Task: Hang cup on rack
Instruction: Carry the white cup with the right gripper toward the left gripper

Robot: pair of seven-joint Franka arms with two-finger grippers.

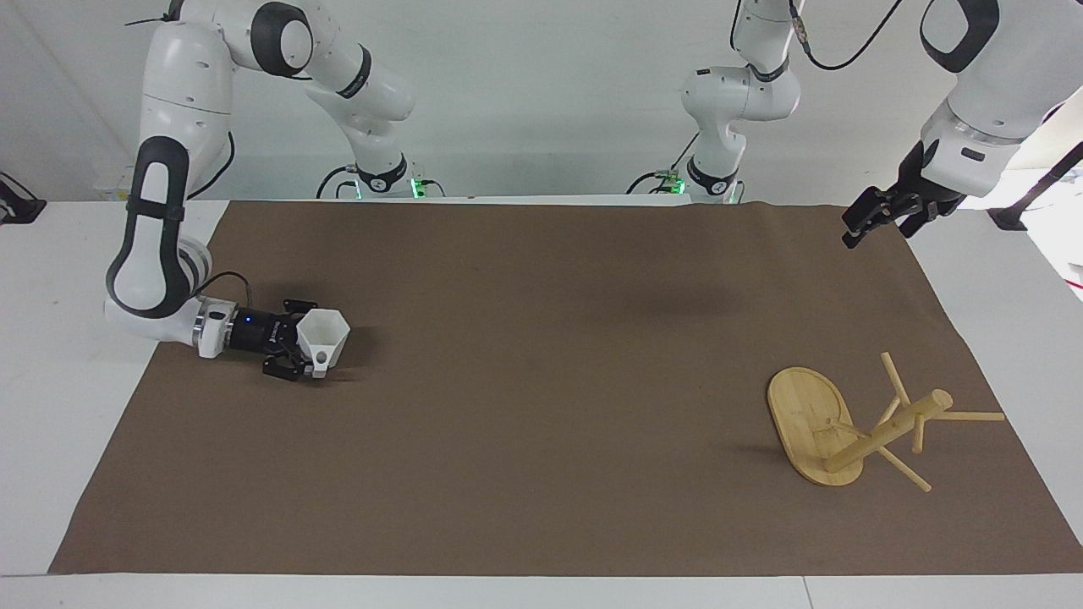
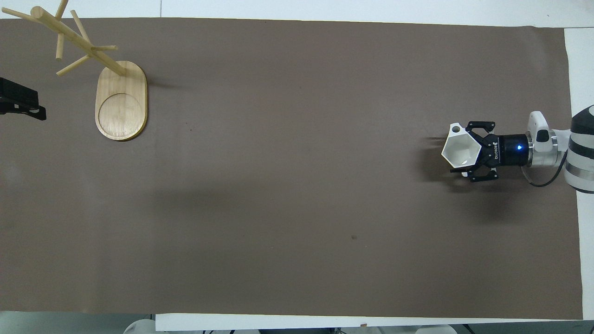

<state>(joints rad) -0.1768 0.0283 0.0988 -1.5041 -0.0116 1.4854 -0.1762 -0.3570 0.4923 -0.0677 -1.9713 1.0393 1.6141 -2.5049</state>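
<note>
Beside the rack, your left claw (image 1: 876, 218) hangs over the edge of the brown mat (image 1: 541, 397) at the left arm's end of the bench (image 1: 51, 440). It holds nothing, this arm is waiting, and the claw is open. Parked there, it leaves the middle of the bench free.

At the right arm's end, your right claw (image 1: 298, 338) lies low and almost level over the mat, reaching in from the mat's edge. The cup (image 1: 326, 334) sits right at its tip, mouth up, on or just above the mat. Its small handle (image 2: 455, 128) points away from the robots. I cannot tell whether the claw has closed on the cup's wall. The side-on approach probably keeps the handle clear for a peg.

Farthest from the robots, near the left arm's end, the rack (image 1: 888, 430) stands on its oval base (image 1: 804, 410), with thin pegs (image 1: 973, 416) spreading from the post. It is well apart from the cup.

Between cup and rack you have the whole bare length of the mat, with nothing to steer around. Mind the rack's place close to the mat's corner: the pegs reach toward the mat's edge, and the waiting left claw is over that end.
</note>
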